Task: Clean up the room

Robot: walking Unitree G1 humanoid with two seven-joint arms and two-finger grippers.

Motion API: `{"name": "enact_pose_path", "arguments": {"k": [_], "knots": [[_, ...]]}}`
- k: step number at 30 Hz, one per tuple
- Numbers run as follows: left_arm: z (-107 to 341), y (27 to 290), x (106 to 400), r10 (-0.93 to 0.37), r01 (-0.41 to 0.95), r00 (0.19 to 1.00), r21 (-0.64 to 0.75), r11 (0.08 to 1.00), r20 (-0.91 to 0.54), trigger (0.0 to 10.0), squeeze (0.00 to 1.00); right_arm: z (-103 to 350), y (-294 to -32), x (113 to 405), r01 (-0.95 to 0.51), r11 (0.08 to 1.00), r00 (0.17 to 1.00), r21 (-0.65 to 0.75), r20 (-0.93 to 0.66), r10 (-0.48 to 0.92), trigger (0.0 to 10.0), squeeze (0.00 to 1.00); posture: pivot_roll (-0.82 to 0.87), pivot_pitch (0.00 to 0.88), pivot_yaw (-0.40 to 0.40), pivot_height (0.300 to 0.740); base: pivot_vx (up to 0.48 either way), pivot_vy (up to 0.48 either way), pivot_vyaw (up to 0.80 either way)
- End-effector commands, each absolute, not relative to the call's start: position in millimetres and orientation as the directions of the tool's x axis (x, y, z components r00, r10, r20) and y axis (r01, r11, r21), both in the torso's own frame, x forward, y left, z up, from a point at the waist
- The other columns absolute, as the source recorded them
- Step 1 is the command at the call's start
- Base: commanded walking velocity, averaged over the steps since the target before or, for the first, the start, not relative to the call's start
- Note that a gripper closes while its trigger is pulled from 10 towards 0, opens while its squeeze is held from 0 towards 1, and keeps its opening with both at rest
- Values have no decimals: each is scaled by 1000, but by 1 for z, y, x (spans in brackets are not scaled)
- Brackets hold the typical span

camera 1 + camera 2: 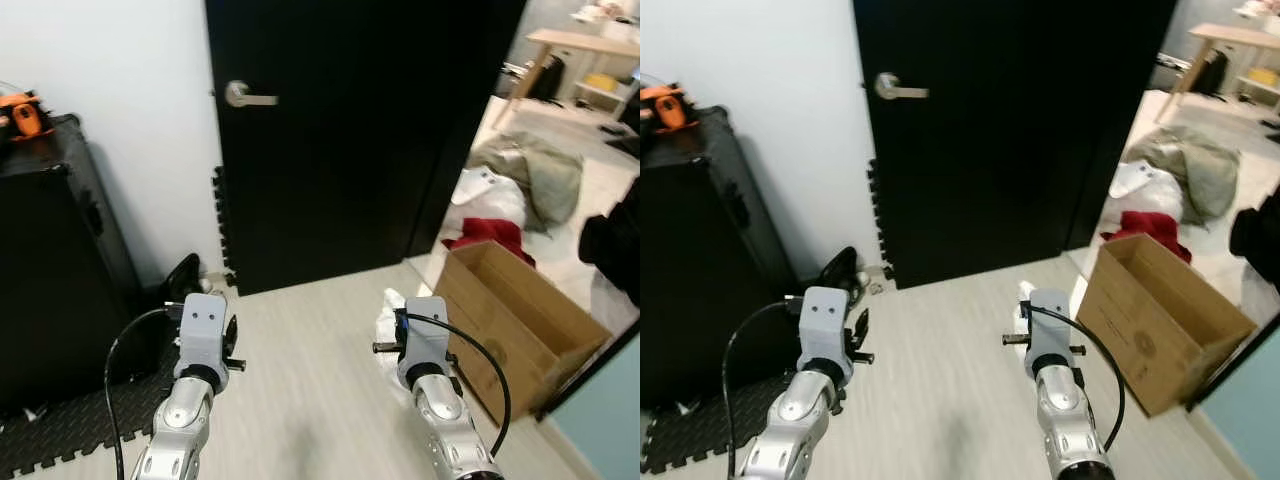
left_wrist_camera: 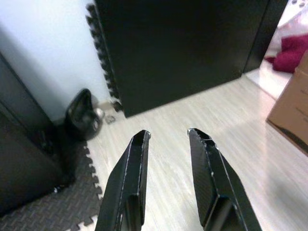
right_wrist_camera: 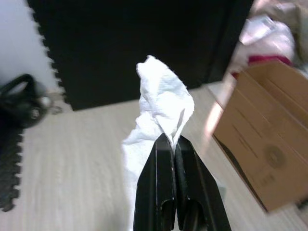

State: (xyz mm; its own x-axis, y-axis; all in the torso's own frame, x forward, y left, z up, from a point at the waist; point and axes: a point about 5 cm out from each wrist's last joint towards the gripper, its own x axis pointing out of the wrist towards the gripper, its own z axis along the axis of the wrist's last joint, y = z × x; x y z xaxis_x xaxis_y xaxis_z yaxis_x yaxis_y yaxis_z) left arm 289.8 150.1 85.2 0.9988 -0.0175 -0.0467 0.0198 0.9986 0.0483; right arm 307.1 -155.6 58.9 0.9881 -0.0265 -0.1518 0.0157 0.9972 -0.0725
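My right gripper (image 3: pixel 173 144) is shut on a crumpled white tissue (image 3: pixel 161 115), held above the pale wood floor; the tissue (image 1: pixel 390 315) peeks out just ahead of the right wrist. An open cardboard box (image 1: pixel 515 320) lies to the right of that arm, its opening facing up. My left gripper (image 2: pixel 167 134) is open with nothing between its fingers, hovering over the floor in front of the black door (image 1: pixel 350 130).
A black cabinet (image 1: pixel 55 260) with an orange object (image 1: pixel 25 112) on top stands at left, on a black foam mat (image 1: pixel 70 425). A black kettlebell (image 2: pixel 83 115) sits by the wall. Red cloth (image 1: pixel 490 235), a white bag (image 1: pixel 490 195) and an olive bundle (image 1: pixel 535 170) lie beyond the doorway.
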Motion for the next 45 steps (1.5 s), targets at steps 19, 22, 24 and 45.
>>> {"name": "enact_pose_path", "arguments": {"k": [19,22,24,45], "knots": [[85,151,290,-10,12,999,60,998,-49,10000,0,55,-154,305,25,999,984,-48,-173,-33,10000,0,6,63,-2,740,0,0,-800],[85,151,289,-9,11,999,43,999,-45,10000,0,54,-154,305,22,999,984,-49,-176,-30,10000,0,6,61,-4,740,0,0,-800],[85,151,289,-9,11,999,43,999,-45,10000,0,54,-154,305,22,999,984,-49,-176,-30,10000,0,6,61,-4,740,0,0,-800],[86,152,290,0,2,999,65,998,-43,10000,0,51,-145,304,-29,998,979,-56,-202,17,10000,0,8,59,-9,740,0,0,-114]]}}
